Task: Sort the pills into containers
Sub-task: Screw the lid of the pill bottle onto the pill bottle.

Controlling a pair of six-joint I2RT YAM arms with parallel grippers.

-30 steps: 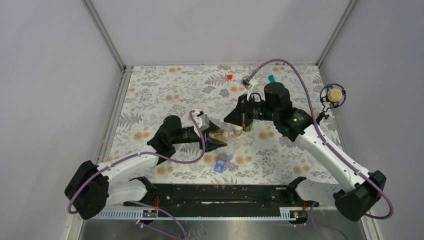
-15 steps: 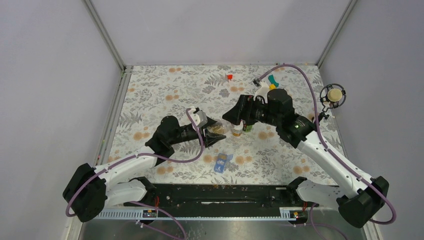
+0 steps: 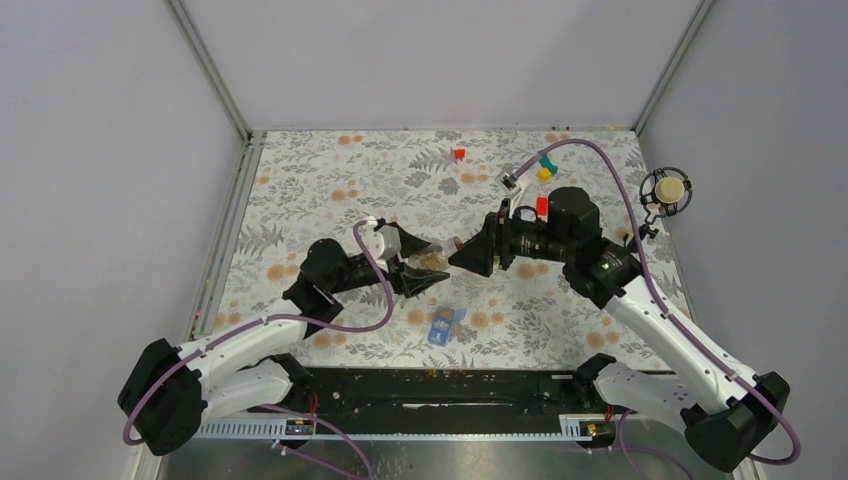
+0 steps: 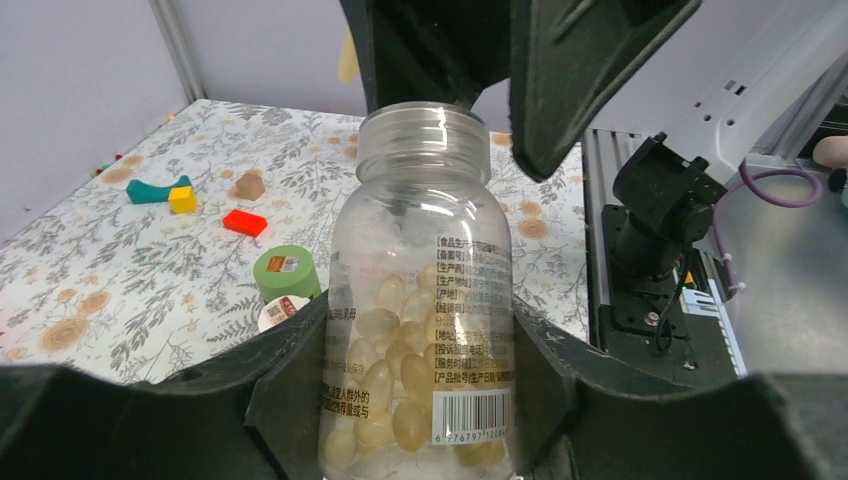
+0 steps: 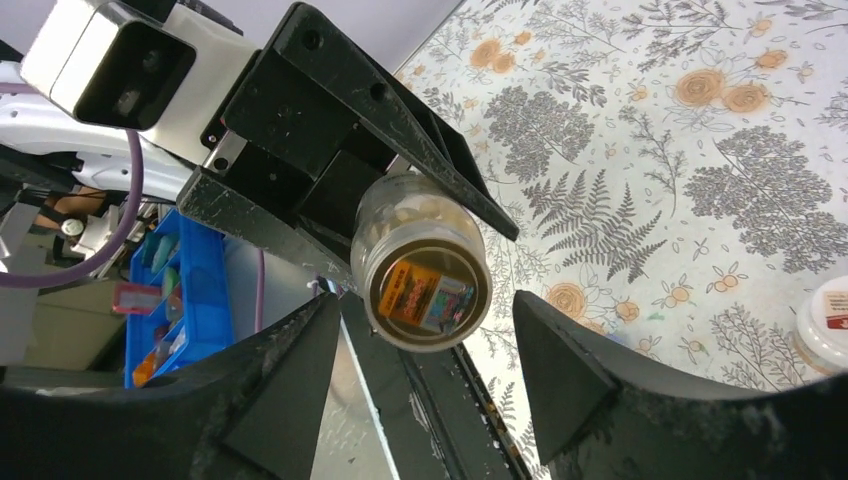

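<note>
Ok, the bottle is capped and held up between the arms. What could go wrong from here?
1. The left gripper holds the capped pill bottle away from the blue pill box; if uncapped and tipped here, softgels could spill onto the table.
2. The open right gripper flanks the bottle's mouth closely; a bump could shift it in the grip.

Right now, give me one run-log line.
left claw: shut on bottle | cap: on | right claw: open, flanking bottle mouth | pill box: lying apart, untouched
</note>
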